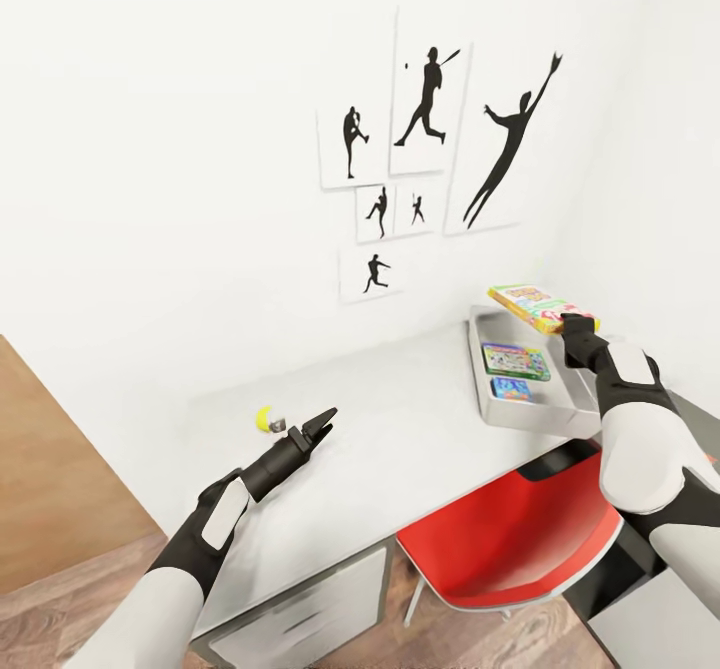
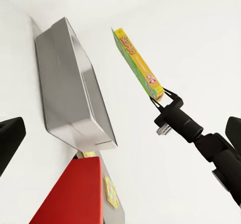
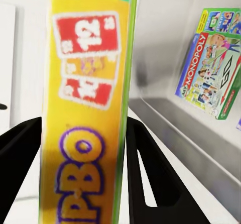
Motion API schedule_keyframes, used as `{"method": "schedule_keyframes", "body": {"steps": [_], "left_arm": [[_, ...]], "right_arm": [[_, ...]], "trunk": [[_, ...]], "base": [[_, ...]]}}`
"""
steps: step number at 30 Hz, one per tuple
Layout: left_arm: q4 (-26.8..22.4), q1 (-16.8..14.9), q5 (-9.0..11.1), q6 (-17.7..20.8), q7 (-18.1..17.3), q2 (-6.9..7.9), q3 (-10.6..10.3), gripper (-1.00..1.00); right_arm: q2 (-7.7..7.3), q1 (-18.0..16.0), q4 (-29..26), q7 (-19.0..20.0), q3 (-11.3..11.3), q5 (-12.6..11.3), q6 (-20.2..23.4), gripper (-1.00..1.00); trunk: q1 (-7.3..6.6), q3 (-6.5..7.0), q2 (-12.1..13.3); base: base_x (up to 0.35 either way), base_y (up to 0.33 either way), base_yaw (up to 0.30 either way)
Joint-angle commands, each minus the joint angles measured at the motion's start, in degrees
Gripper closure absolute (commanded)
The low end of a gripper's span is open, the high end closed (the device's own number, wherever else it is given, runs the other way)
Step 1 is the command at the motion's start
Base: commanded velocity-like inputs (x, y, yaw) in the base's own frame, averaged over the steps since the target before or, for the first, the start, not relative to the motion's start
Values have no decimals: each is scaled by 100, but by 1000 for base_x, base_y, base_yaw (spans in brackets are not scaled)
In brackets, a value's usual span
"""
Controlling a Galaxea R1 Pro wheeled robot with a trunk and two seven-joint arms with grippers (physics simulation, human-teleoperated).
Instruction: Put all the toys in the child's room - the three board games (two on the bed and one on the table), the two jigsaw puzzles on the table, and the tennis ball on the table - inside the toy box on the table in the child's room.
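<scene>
Gripping one end of the yellow-green board game point(image 1: 541, 308), the right gripper point(image 1: 573, 327) has its two black fingers point(image 3: 150, 174) pressed against the box's flat faces, one on each side, as the right wrist view shows up close. The box juts out from the fingertips toward the wall and hangs in the air above the far edge of the toy box point(image 1: 488, 404), tilted and not touching the bin. In the left wrist view the same box point(image 2: 138, 63) is seen edge-on, clear of the bin's rim point(image 2: 75, 58). Inside the bin lie the white-green board game point(image 1: 515, 360) and, just beside it on the side nearer the robot, the blue board game point(image 1: 511, 389); the white-green one point(image 3: 213, 63) lies flat on the bin's floor. The bin rests on the light grey table point(image 1: 420, 449), near its right end by the wall. Well apart from all this, the left gripper point(image 1: 322, 423) hovers over the left part of the table with its fingers wide open and nothing between them. The tennis ball point(image 1: 264, 416) sits on the tabletop just beside that gripper, on its left, near but not touching it. A red chair point(image 1: 510, 539) stands tucked under the table's front edge.
</scene>
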Motion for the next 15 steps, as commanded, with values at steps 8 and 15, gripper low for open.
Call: {"method": "schedule_keyframes", "body": {"steps": [8,15], "left_arm": [[-4,-8,6,91,-5,-6,24,-100],[-207,-4,60,367,-3,-12,34,-100]], "right_arm": [[-7,-5,-9,-49,-12,-68,24,100],[-28,-9,48,-49,-31,-69,25,100]], "trunk": [[3,-84,-13],[3,-147,-13]], "base": [[0,0,73],[0,0,81]]}}
